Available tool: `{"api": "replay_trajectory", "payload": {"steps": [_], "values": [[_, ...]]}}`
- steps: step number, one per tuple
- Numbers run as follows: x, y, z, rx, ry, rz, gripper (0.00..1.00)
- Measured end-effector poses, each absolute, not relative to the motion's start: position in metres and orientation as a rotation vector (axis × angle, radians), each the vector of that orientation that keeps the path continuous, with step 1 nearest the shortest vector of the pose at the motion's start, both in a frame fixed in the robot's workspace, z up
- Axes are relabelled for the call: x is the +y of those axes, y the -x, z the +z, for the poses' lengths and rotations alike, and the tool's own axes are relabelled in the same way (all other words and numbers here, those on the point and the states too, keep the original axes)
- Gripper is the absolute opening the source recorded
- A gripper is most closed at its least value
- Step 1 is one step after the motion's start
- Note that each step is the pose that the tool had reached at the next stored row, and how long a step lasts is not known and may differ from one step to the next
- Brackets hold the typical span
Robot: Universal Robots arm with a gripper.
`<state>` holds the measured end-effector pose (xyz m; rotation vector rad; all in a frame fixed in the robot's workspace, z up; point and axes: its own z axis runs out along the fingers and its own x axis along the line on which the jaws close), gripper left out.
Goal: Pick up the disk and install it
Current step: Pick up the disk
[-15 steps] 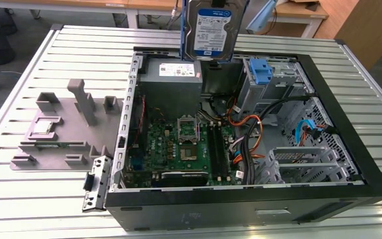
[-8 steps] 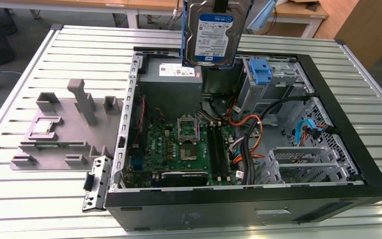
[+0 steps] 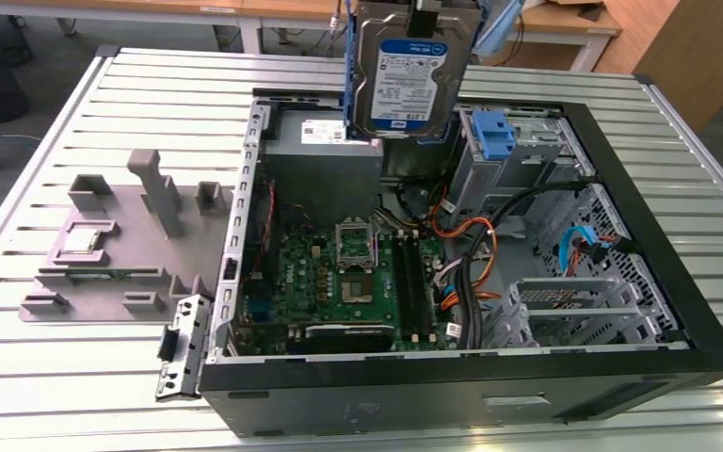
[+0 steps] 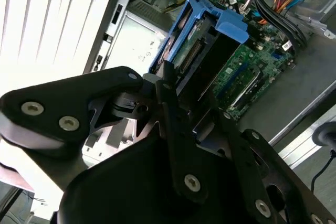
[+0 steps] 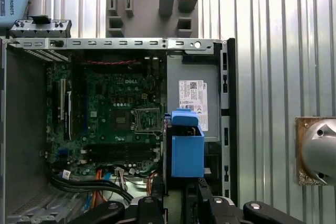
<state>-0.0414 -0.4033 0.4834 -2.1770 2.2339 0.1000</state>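
The disk (image 3: 406, 80), a silver drive with a white-and-blue label in a bright blue carrier, hangs upright in the air over the back of the open computer case (image 3: 663, 273). My gripper (image 3: 414, 8) holds it from above at the top edge of the exterior view. In the second wrist view the black gripper (image 4: 167, 76) is shut on the end of the disk (image 4: 197, 40), with the motherboard beyond it. In the first wrist view the disk (image 5: 187, 148) shows end-on just past the gripper (image 5: 184, 195), beside the grey power supply box (image 5: 191, 100).
Inside the case lie the green motherboard (image 3: 336, 273), orange and black cables (image 3: 469, 245) and a metal drive cage with a broad, blocky blue bracket (image 3: 493, 137) on top. A grey fixture plate (image 3: 123, 235) sits on the slatted metal table (image 3: 48, 377) at the exterior view's left.
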Motion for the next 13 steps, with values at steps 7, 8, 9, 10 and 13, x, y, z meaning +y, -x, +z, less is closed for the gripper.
{"api": "replay_trajectory", "payload": {"steps": [7,8,9,10,13], "values": [[-0.424,0.04,0.483,2.234,2.177,0.1,0.35],[-0.426,0.04,0.483,2.234,2.177,0.1,0.35],[-0.43,0.04,0.483,2.234,2.177,0.1,0.35],[-0.433,0.04,0.483,2.234,2.177,0.1,0.35],[-0.441,0.039,0.483,2.234,2.177,0.1,0.35]]}}
